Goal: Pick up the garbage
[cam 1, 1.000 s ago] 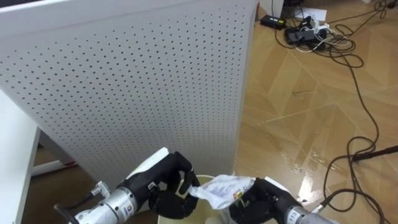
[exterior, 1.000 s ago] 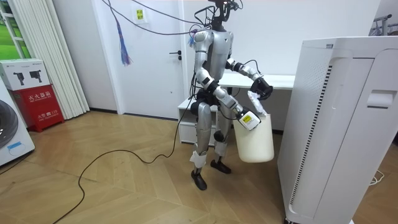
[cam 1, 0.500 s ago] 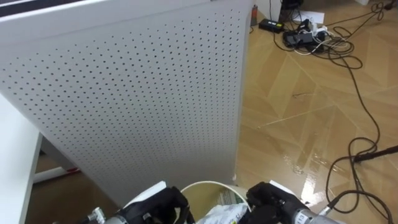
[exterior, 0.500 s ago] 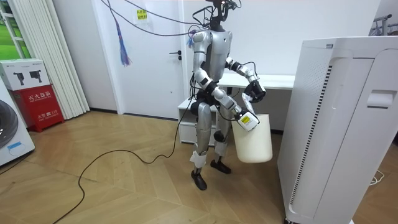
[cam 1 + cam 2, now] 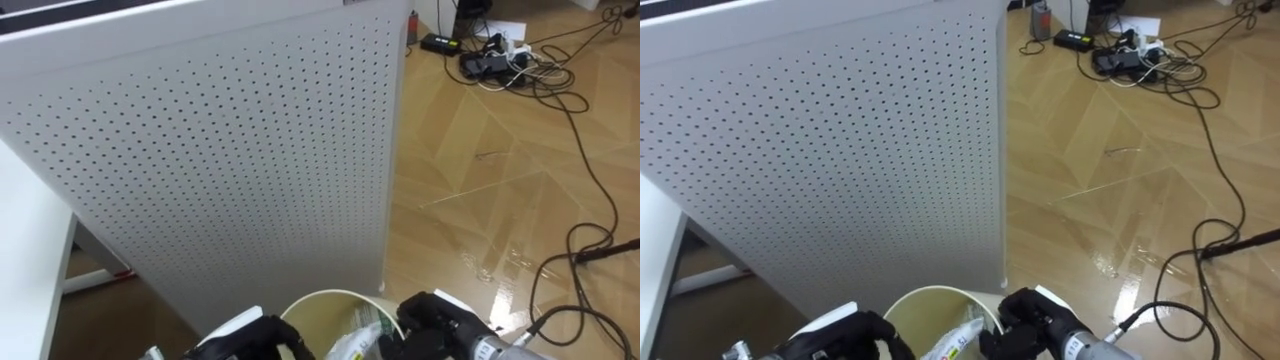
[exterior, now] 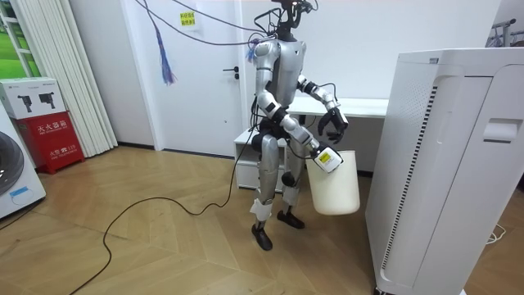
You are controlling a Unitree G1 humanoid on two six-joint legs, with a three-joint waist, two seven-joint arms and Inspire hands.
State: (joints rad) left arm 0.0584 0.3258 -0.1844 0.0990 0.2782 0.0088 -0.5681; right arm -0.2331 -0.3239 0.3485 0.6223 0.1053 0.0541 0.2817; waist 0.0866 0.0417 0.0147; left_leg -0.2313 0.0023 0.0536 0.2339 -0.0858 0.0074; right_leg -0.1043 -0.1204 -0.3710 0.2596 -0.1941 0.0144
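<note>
Evidently the garbage (image 5: 362, 338), a crumpled white wrapper with touches of green and red print, lies inside the pale bin (image 5: 318, 297). It sits below the rim and between the two hands, just inward of the right hand (image 5: 432, 322) and a little to the right of the left hand (image 5: 272, 338).

The right hand sits on the bin's rim at its own side. In the room view the bin hangs clear of the floor (image 5: 500, 200) from that hand alone, so its fingers are judged to be closed round the rim and carrying the whole load. The left hand is at the other side of the rim and, in the room view, above the opening. Whether its fingers are curled or slack cannot be told.

The wrapper looks very light, soft and crinkly. It would crush rather than break, and its film surface would probably slip under a flat touch. A pinch on one of the bunched folds nearest the left hand would likely hold better than a wide grasp.

The bin looks like thin, stiff plastic and fairly light. Its rim is the natural place to hold it, though with only one hand on it the bin may tilt away from that hand.

Beyond both hands stands a white perforated panel (image 5: 230, 150). Far out past the right hand, cables (image 5: 510, 55) lie on the wooden floor.
</note>
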